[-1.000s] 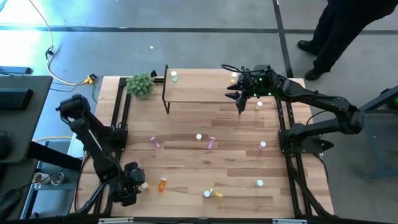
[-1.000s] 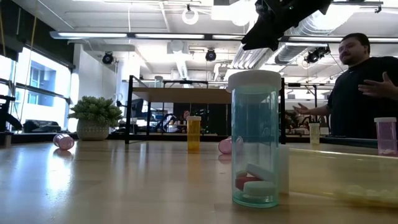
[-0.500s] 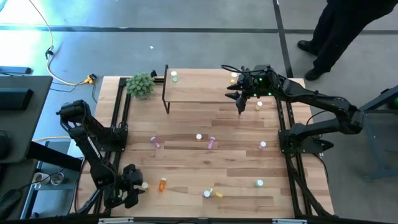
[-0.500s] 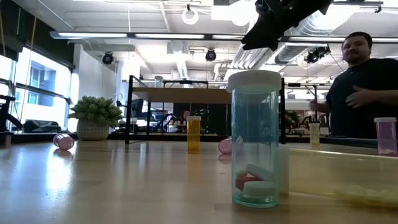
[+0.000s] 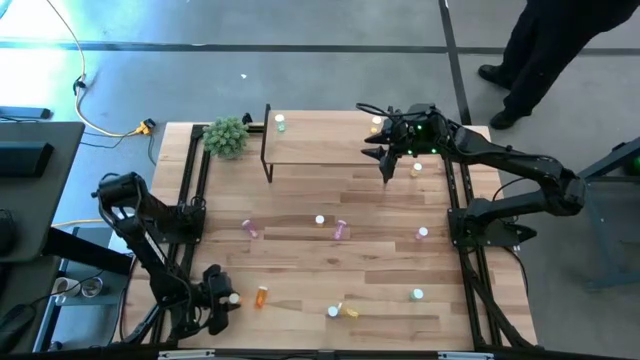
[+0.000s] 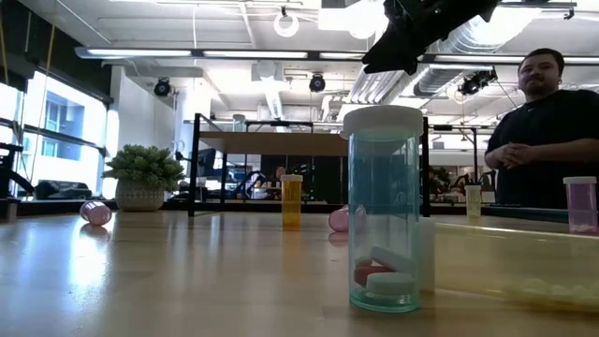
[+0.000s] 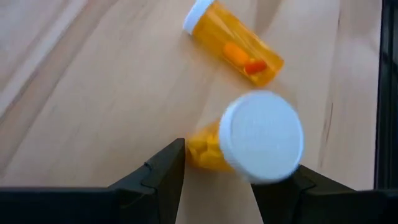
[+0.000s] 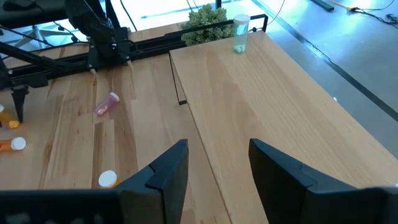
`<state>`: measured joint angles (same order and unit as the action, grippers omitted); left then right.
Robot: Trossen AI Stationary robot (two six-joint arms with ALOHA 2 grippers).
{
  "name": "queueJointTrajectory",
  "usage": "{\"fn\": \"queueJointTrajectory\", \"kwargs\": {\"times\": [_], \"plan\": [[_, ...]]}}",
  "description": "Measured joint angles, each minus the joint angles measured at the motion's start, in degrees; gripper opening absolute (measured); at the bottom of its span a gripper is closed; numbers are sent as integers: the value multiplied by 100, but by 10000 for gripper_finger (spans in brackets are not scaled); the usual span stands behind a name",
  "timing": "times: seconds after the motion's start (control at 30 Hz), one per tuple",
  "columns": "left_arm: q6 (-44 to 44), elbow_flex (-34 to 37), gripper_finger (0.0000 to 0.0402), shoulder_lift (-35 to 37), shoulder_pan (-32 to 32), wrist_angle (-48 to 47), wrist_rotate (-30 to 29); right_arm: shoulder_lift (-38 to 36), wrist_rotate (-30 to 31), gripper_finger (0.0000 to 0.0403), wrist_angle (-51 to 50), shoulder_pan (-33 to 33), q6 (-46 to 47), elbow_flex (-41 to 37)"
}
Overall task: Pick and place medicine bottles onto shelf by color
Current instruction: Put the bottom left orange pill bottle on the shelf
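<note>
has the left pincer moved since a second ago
Yes. In the high view the left pincer has edged right, closer to the lying orange bottle.

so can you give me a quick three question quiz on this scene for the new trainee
1. True or false: the right gripper carries a pink bottle.
2. What sits between the jaws of the left gripper? A) a pink bottle B) a yellow bottle with a white cap C) nothing
3. Fill in: the green bottle on the shelf stands at the end nearest the ____.

Key: 1 false, its jaws are open and bare above the shelf; 2 B; 3 plant.
</note>
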<state>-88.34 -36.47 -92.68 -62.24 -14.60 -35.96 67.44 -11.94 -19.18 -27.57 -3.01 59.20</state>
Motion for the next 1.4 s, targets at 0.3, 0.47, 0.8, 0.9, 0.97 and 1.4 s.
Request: {"fn": "queueJointTrajectory", "kwargs": {"times": [0.3,0.47,0.8,0.9,0.97,1.4], "plan": [[-4,0,156,-77,1,102,-60,0,0,161,18,0,0,0],[-4,0,156,-77,2,98,-57,0,0,161,18,0,0,0],[-2,0,110,-77,0,47,-53,0,0,161,18,0,0,0],[-2,0,96,-77,0,50,-70,0,0,161,18,-1,0,0],[-2,0,93,-77,0,50,-79,0,0,161,18,0,0,0],[725,0,97,83,734,4,191,94,-38,161,17,273,197,-1]]}}
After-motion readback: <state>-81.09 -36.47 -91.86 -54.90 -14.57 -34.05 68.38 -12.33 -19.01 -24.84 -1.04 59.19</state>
